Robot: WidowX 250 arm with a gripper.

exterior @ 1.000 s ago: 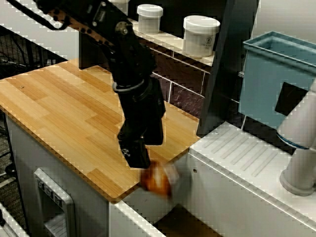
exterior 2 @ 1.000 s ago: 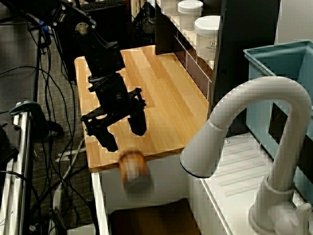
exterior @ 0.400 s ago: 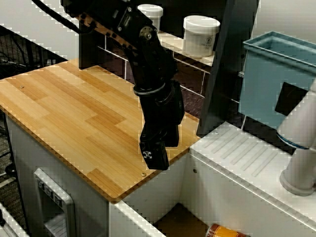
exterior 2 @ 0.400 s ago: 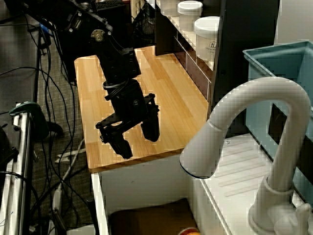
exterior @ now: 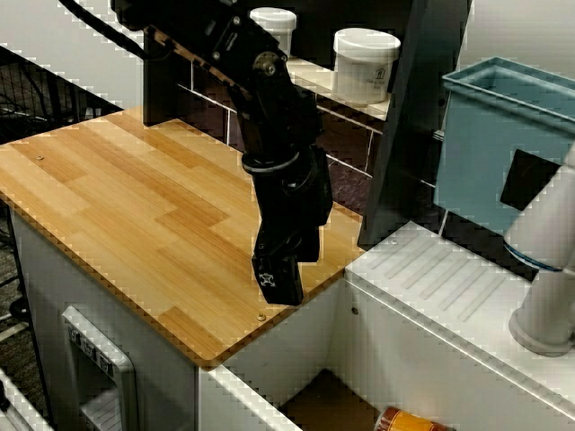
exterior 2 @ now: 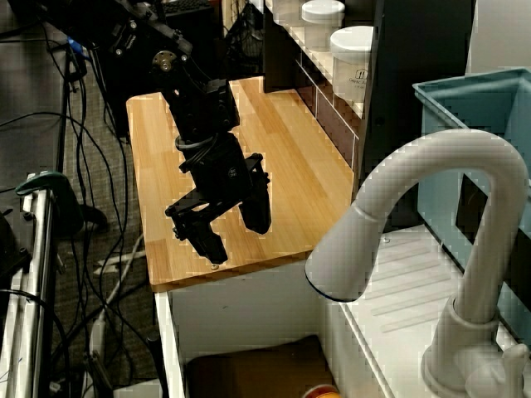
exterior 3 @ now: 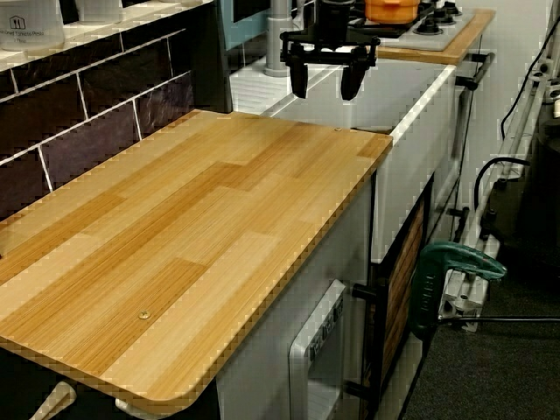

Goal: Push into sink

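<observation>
An orange can (exterior: 415, 420) lies on its side on the brown bottom of the sink (exterior: 316, 404), at the lower edge of the front view; the view from beside the faucet shows only a sliver of the can (exterior 2: 319, 392) in the sink (exterior 2: 249, 369). My black gripper (exterior: 295, 262) hangs open and empty over the wooden counter (exterior: 135, 206), just short of its sink-side edge. The same gripper (exterior 2: 232, 228) shows its two fingers spread apart. In the view along the counter the gripper (exterior 3: 324, 83) stands open above the counter's far end, in front of the sink's white wall (exterior 3: 424, 96).
A white faucet (exterior 2: 431, 191) arches over the sink. A ribbed white draining surface (exterior: 449, 287) and a tall teal box (exterior: 503, 144) stand to the right. White jars (exterior: 364, 63) sit on the shelf behind. An orange pot (exterior 3: 389, 9) rests on the stove.
The can dropped off the counter edge into the sink and came to rest there. My gripper followed to the edge, then drew back slightly, still open.
</observation>
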